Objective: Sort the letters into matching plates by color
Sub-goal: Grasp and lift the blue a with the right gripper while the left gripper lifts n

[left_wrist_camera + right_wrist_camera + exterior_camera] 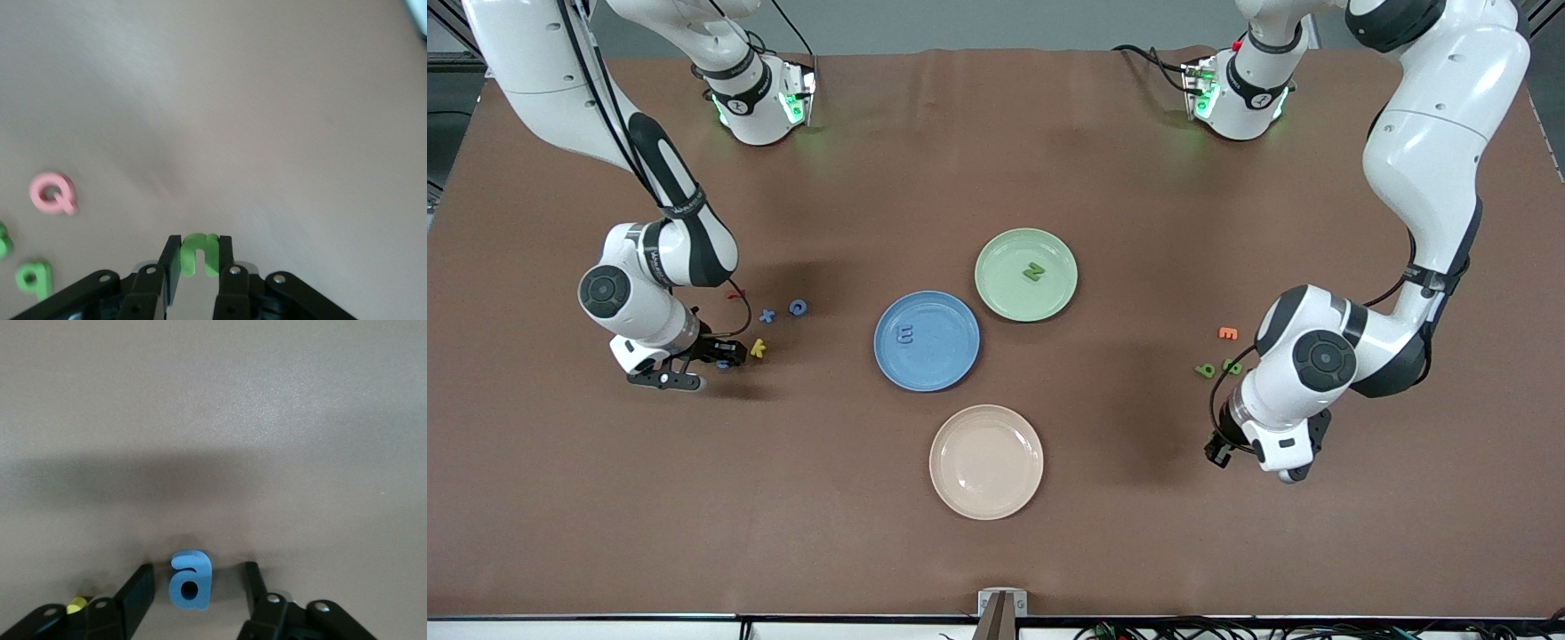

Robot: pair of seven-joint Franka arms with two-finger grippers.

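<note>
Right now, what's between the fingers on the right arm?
A blue letter lies on the table between the right gripper's fingers, with gaps on both sides. The right wrist view shows it.

one letter (1034,272) in each of two adjacent plates (1049,307)

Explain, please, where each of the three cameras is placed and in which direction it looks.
Front view: high across the table, facing both arms, three plates between them; blue plate.
Left wrist view: on the left wrist, looking down at the left gripper shut on a green letter.
Right wrist view: on the right wrist, right gripper around a blue letter.
All share the brown table.
</note>
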